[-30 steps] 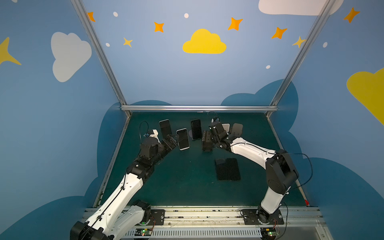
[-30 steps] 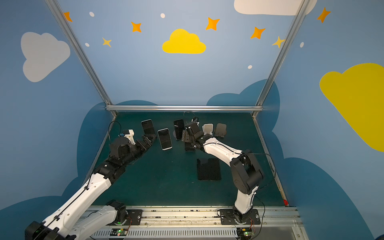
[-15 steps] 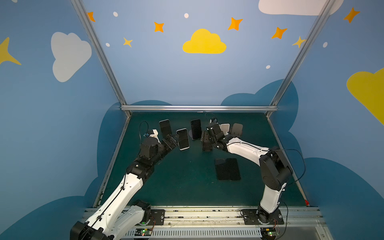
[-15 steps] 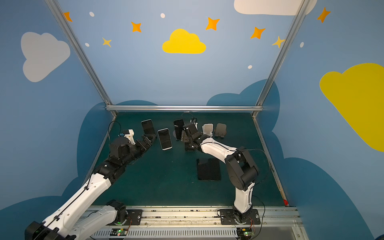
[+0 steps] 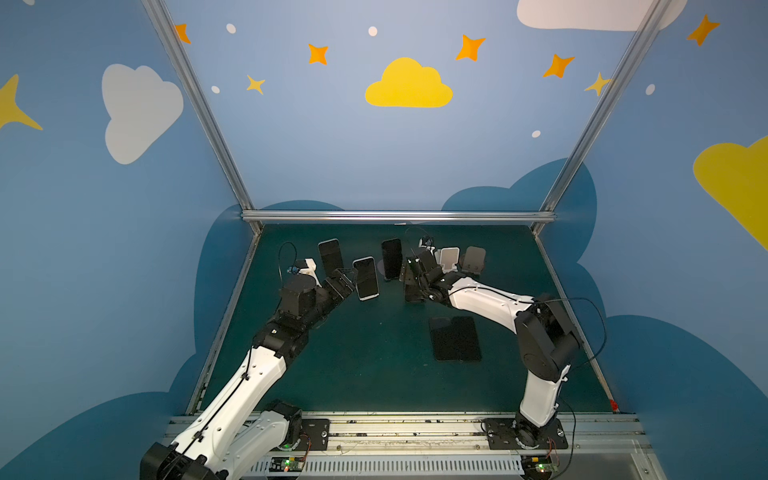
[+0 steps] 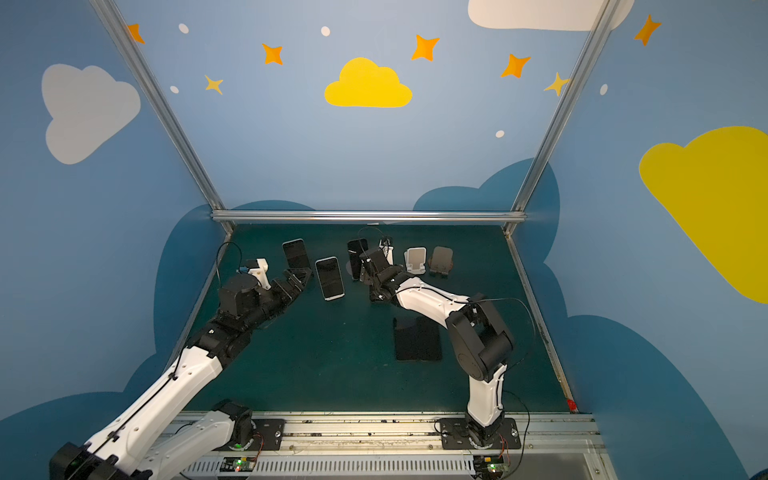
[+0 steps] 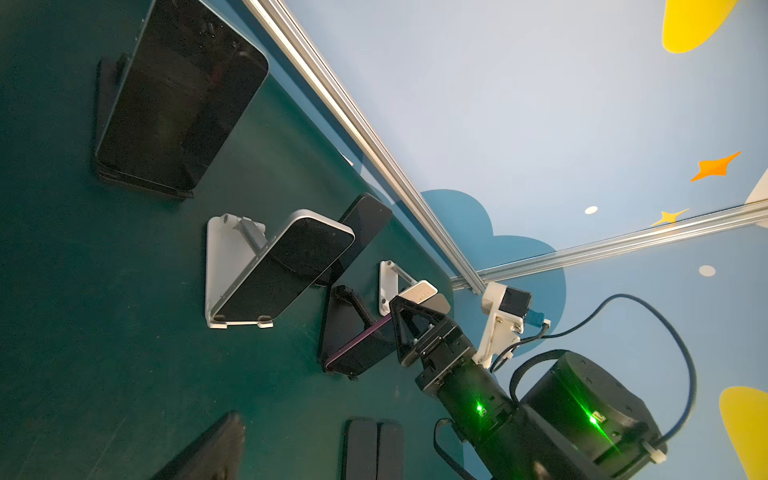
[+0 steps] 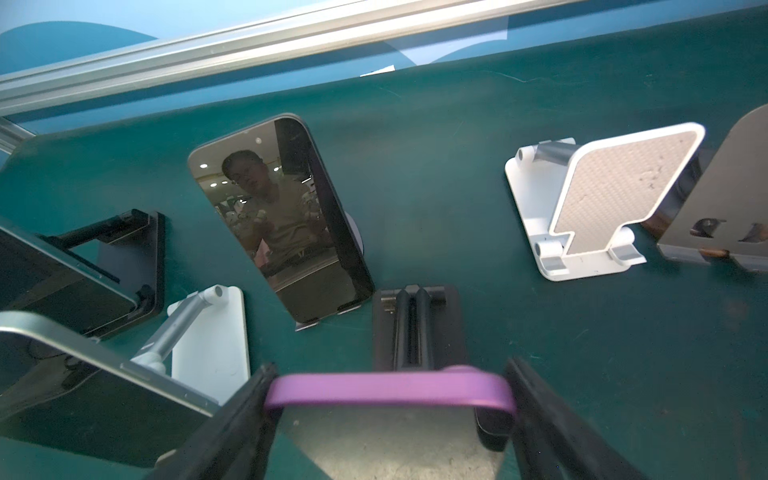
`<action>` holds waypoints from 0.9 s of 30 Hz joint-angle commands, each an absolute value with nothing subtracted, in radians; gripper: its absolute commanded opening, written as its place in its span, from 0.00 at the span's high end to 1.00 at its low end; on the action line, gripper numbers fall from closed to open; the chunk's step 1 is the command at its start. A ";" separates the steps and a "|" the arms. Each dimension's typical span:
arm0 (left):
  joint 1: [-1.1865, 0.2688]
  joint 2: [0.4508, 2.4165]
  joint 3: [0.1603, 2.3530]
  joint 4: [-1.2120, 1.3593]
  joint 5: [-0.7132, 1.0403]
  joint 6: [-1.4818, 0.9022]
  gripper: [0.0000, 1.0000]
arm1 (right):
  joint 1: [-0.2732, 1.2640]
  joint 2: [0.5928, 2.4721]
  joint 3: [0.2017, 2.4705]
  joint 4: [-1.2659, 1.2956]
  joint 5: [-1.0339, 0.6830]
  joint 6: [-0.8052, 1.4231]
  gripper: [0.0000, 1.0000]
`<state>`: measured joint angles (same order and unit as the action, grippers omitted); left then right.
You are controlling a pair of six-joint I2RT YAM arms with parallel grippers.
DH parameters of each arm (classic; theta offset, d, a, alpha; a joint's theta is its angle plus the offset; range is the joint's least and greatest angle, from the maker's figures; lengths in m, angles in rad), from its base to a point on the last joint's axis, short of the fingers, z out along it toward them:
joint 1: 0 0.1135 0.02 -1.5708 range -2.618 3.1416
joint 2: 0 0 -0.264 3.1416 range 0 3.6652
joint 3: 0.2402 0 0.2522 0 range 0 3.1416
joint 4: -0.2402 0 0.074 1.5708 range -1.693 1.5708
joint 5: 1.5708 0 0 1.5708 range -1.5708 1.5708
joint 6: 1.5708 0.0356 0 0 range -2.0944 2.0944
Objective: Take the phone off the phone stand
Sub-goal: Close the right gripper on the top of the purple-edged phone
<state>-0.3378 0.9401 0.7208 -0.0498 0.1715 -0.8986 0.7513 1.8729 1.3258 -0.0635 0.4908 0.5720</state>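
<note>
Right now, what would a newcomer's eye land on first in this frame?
The right gripper, mid-mat, is clamped on the purple-edged phone, which sits on its black stand. Behind it runs a back row of stands, some holding phones and two bare, like the white stand. Nearer the front, two dark phones lie flat side by side on the mat.

purple phone (image 8: 390, 436) btm cut off at edge, right claw (image 8: 390, 384) blurred, black stand (image 8: 415, 328) partly hidden

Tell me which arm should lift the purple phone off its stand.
Right: the right tool grips the purple phone by both side edges. The left tool hangs open beside a silver-edged phone.
</note>
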 commanded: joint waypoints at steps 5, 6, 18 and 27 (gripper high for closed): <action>-0.336 0.929 0.707 -0.040 0.172 -0.899 0.00 | 0.762 1.885 1.302 0.019 0.525 0.548 0.17; -0.336 0.928 0.707 -0.040 0.172 -0.897 0.00 | 0.762 1.884 1.299 0.027 0.528 0.544 0.17; -0.335 0.936 0.707 -0.038 0.174 -0.898 0.00 | 0.756 1.884 1.278 0.048 0.485 0.503 0.14; -0.335 0.939 0.707 -0.037 0.178 -0.897 0.00 | 0.745 1.881 1.260 0.053 0.451 0.505 0.15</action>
<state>-0.3378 0.9405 0.7120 -0.0486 0.1719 -0.8986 0.7494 1.8809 1.2743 0.0399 0.4686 0.5117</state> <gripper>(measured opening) 0.998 0.856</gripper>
